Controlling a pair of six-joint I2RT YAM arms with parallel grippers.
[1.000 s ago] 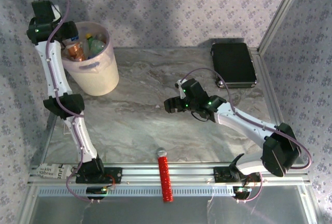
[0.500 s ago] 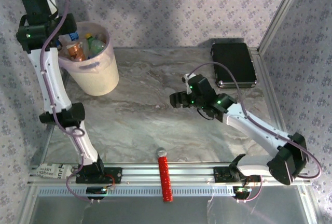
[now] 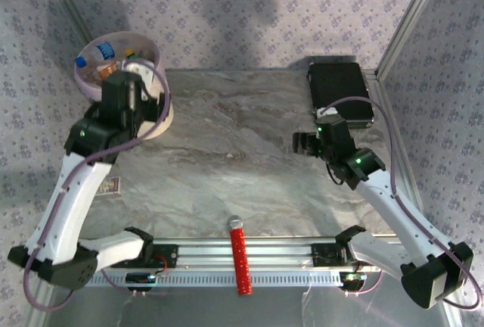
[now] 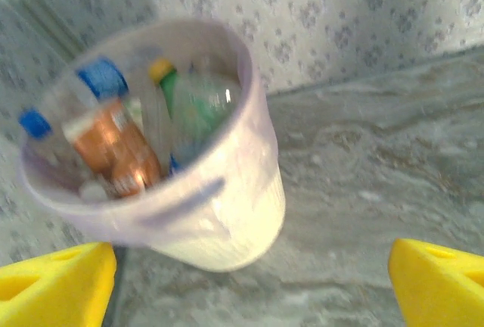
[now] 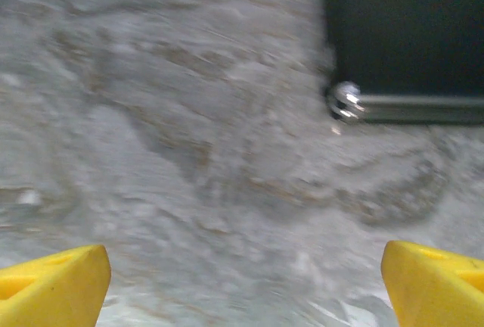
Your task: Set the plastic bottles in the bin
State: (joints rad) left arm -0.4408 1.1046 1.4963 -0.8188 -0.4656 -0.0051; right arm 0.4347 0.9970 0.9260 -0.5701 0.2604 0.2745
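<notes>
Over to the far left corner of the marbled table (image 3: 227, 153): the bin (image 3: 78, 77), upright against the patterned wall. Packed inside, the plastic bottles (image 4: 113, 141): a brownish-orange one with a blue cap, a green one (image 4: 193, 107) with a yellow cap beside it, a clear one (image 4: 41, 134) with a blue cap at the left wall. Coloured labels, yes, but too blurred to read; can't pick out a brand or a single word. Hovering at the bin's near side, the left gripper (image 4: 249, 297), yellow fingertips (image 4: 57, 281) flung wide apart, nothing between them. Across on the right, the right gripper (image 3: 302, 144), likewise spread wide and empty, over bare marble near the near left corner of the black case (image 3: 340, 94). Down at the near rail, a red ribbed cylinder (image 3: 240, 255) with a grey tip, well apart from both.
</notes>
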